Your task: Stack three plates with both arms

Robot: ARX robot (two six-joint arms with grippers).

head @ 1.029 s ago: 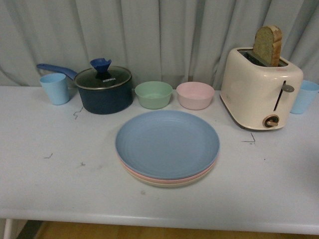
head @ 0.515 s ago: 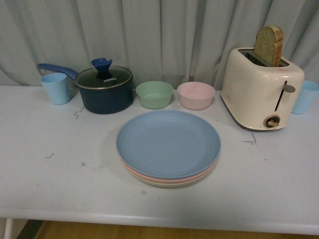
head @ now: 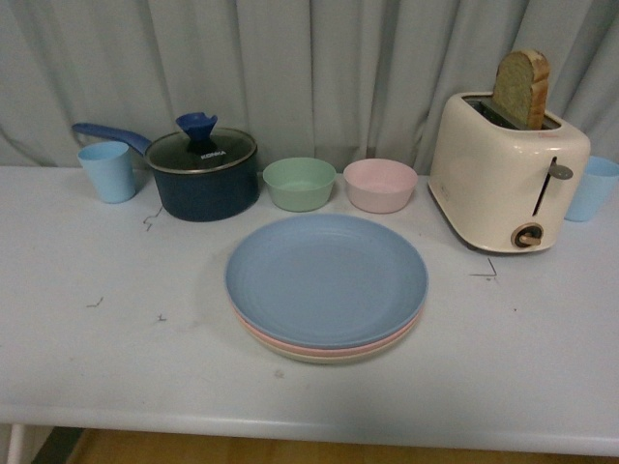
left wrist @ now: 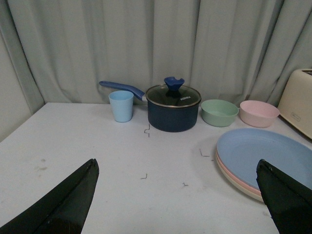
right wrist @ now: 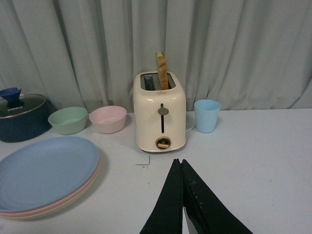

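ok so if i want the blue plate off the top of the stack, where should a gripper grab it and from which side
Probably by the rim. The blue plate lies flat on the pink plate and the cream plate, so only its thin raised edge offers a pinch. Come in low from the near or right side, where the table is bare; the green bowl and the pink bowl crowd the far edge.

Table [head: 87, 358] open beside the plates [head: 326, 280] — bowls [head: 300, 184], pot [head: 203, 174], toaster [head: 505, 174] crowd behind.
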